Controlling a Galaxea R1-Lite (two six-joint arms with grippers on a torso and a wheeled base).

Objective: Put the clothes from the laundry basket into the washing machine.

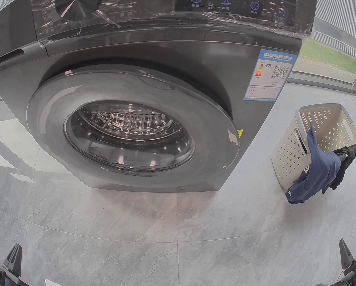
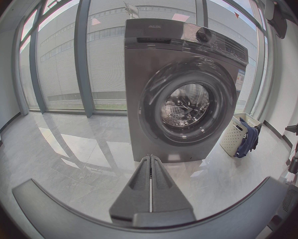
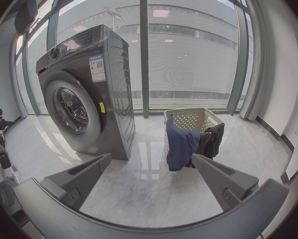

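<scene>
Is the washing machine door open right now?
No, the washing machine has its round door shut flat against its front.

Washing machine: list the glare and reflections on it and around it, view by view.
Head view: the washing machine's door glass mirrors bright spots, and the wrap on its control panel glints. Left wrist view: window-frame shadows stripe the sunlit floor. Right wrist view: the floor mirrors the window beside the laundry basket.

The washing machine's door [image 1: 130, 138] sits shut, so there is no way in. At its 3 o'clock the laundry basket [image 1: 287, 155] gapes open, a blue garment [image 1: 319, 171] draped across the rim — open floor [image 1: 166, 227] spreads at 6 o'clock.
</scene>
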